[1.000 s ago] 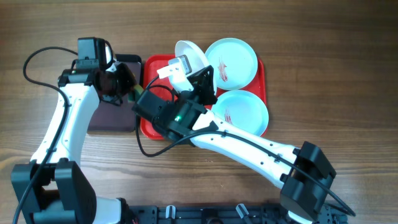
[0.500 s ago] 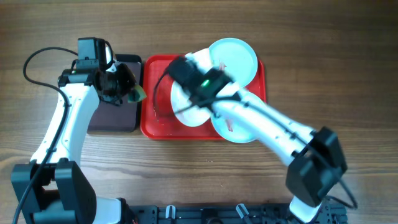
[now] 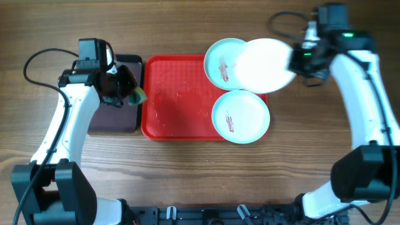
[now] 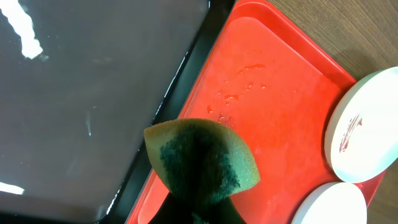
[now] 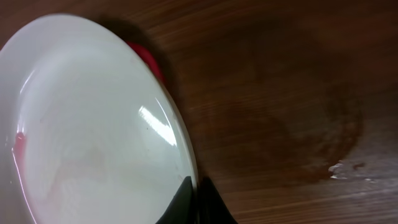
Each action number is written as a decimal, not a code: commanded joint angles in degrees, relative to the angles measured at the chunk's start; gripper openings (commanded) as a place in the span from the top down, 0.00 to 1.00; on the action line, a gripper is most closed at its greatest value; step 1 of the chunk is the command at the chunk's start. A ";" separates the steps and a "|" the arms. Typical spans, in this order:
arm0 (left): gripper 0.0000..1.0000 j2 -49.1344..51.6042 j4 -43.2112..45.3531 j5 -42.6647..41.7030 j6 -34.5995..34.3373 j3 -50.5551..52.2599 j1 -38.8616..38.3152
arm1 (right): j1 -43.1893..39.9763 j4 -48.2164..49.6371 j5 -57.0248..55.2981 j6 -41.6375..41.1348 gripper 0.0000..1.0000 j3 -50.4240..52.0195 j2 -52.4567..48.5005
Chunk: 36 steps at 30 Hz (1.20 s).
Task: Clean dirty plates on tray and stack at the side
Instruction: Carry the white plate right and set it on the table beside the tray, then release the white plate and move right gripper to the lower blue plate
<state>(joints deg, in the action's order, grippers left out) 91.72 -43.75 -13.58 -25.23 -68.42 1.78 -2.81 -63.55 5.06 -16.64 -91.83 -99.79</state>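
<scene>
The right end effector (image 3: 299,60) grips the white plate (image 3: 262,65), seemingly clean, not yet stacked. The left end effector (image 3: 130,94) pinches the sponge (image 4: 202,162). Two smeared plates (image 3: 240,117) wait on the tray (image 3: 175,106).

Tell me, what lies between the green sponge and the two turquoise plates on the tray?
Only the bare red tray floor, dotted with wet droplets, separates the sponge from the turquoise plates. The overhead view shows it.

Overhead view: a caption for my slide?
Right gripper holds a white plate over the red tray's corner; left gripper holds a sponge.
</scene>
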 commanded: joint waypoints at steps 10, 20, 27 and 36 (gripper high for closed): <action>0.96 0.35 -0.57 0.15 -0.72 -0.04 -0.17 | -19.45 13.55 2.29 -2.29 0.96 20.37 1.01; 0.96 0.35 -0.61 0.15 -0.74 -0.04 -0.17 | -20.68 21.31 -2.38 -6.78 0.96 29.64 1.01; 0.96 0.35 -0.63 0.15 -0.72 -0.04 -0.17 | -20.68 19.15 3.37 -4.22 0.67 27.32 1.03; 0.96 0.35 -0.66 0.15 -0.72 -0.04 -0.17 | -16.74 6.29 20.65 6.36 0.67 18.40 3.26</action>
<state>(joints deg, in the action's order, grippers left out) 91.72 -44.42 -13.58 -25.23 -68.42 1.78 -22.46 -54.98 16.12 -16.23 -71.22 -99.31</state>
